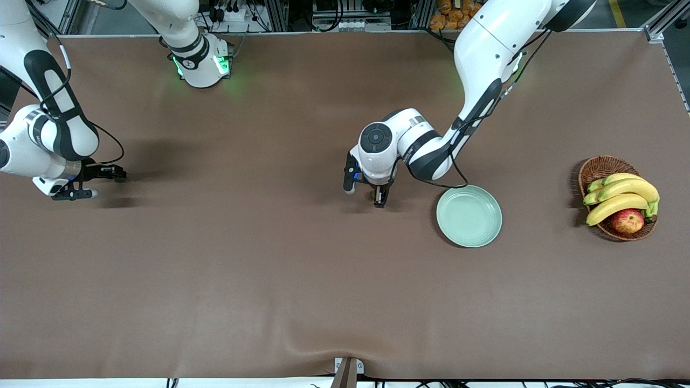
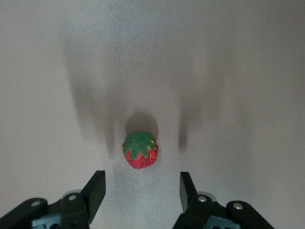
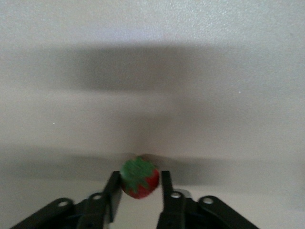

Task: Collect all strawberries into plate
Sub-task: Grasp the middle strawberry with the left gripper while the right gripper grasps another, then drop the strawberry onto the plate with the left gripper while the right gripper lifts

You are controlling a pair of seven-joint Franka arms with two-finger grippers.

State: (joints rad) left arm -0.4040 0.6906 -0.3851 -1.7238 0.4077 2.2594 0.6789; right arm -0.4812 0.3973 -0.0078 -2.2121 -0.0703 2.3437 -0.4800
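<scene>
My right gripper (image 3: 138,188) is closing on a strawberry (image 3: 139,179) for carrying to the plate (image 1: 469,216); my left gripper (image 2: 141,191), fingers spread, straddles another strawberry (image 2: 140,150) beside that plate, ready to close.

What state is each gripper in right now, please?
Left gripper: open, above a strawberry on the table.
Right gripper: closing on a strawberry.

We find a brown table (image 1: 269,269) carrying a mint plate (image 1: 469,216), empty, a wicker basket (image 1: 598,168) of fruit toward the left arm's end, and two strawberries (image 2: 140,150) lying on the cloth.
</scene>
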